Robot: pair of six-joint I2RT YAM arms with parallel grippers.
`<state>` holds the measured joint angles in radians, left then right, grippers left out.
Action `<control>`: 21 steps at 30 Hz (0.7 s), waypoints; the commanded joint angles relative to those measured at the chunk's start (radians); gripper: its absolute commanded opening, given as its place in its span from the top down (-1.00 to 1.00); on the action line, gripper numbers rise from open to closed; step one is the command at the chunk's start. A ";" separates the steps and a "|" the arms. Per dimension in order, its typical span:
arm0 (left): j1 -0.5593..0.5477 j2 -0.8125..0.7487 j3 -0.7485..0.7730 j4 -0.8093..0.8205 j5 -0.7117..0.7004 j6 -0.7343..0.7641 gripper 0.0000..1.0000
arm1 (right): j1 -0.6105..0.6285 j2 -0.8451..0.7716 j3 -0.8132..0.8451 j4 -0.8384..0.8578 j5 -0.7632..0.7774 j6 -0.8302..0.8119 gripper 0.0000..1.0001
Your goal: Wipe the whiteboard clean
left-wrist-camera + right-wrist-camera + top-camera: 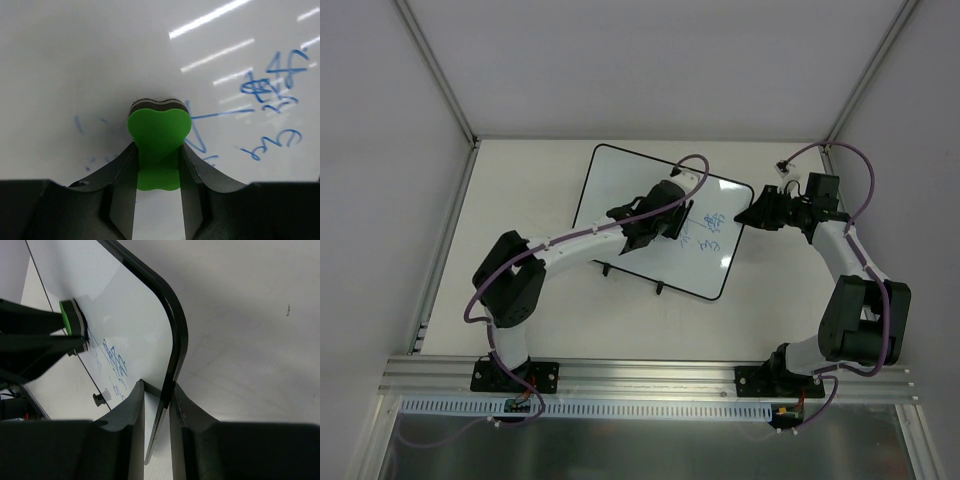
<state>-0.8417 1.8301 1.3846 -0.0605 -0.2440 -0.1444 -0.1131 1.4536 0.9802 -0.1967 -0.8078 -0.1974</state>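
Item 1. My left gripper (157, 152): jaws drawn in to a narrow gap and clamped on the green eraser (159, 132). I hold it by its flanks so the working face stays free. Body smooth, matte, lobed like a heart; under it a dark felt layer, pressed flat on the board.

Item 2. My right gripper (156, 395): jaws nearly closed, one on each face of the board's edge, pinching it at the lower middle of the right wrist frame. I judge this grip is there to stop the board sliding under the rubbing.

Item 3. The whiteboard (620, 185): held tilted and askew at centre of the overhead frame. Glossy white face that mirrors the ceiling lights; thin black rim (172, 325), rounded corners, two small black feet (605, 270) on its lower edge.

Item 4. Blue handwriting (272, 87): thin marker strokes, right side of the left wrist frame, just beside the eraser and not yet wiped. Faint blue traces show to the eraser's left. I judge the task only part done; the next passes must go rightward over the writing.

Item 5. Table (560, 310): pale, matte, bearing the board.
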 commanded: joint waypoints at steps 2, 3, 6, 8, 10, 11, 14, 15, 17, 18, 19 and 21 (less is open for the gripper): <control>-0.042 0.097 0.019 -0.088 0.020 -0.030 1.00 | -0.005 -0.053 -0.002 0.066 0.110 -0.093 0.99; -0.040 0.094 0.019 -0.093 -0.018 -0.055 1.00 | -0.005 -0.055 -0.003 0.065 0.110 -0.093 0.99; -0.005 0.054 -0.012 -0.093 -0.066 -0.093 1.00 | -0.005 -0.061 -0.008 0.065 0.117 -0.094 0.99; 0.047 0.000 -0.060 -0.091 -0.080 -0.119 1.00 | -0.005 -0.065 -0.012 0.065 0.124 -0.094 1.00; 0.081 -0.040 -0.087 -0.093 -0.084 -0.126 1.00 | -0.003 -0.068 -0.015 0.065 0.125 -0.094 0.99; 0.095 -0.049 -0.107 -0.093 -0.092 -0.123 1.00 | -0.003 -0.068 -0.014 0.065 0.125 -0.094 0.99; 0.139 -0.080 -0.143 -0.093 -0.112 -0.116 1.00 | -0.005 -0.070 -0.011 0.066 0.127 -0.091 1.00; 0.154 -0.086 -0.153 -0.093 -0.118 -0.124 1.00 | -0.005 -0.070 -0.009 0.065 0.128 -0.091 0.99; 0.165 -0.097 -0.173 -0.091 -0.123 -0.138 1.00 | -0.005 -0.071 -0.008 0.066 0.127 -0.091 0.99; 0.167 -0.097 -0.174 -0.091 -0.123 -0.138 1.00 | -0.005 -0.071 -0.009 0.066 0.127 -0.089 0.99; 0.165 -0.092 -0.173 -0.091 -0.118 -0.141 1.00 | -0.005 -0.070 -0.009 0.066 0.125 -0.088 1.00; 0.158 -0.088 -0.168 -0.091 -0.101 -0.158 1.00 | -0.005 -0.067 -0.009 0.068 0.122 -0.085 0.99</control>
<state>-0.6937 1.7157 1.2465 -0.0929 -0.2913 -0.2783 -0.1074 1.4296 0.9680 -0.1875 -0.7975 -0.1963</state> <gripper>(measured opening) 0.332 0.214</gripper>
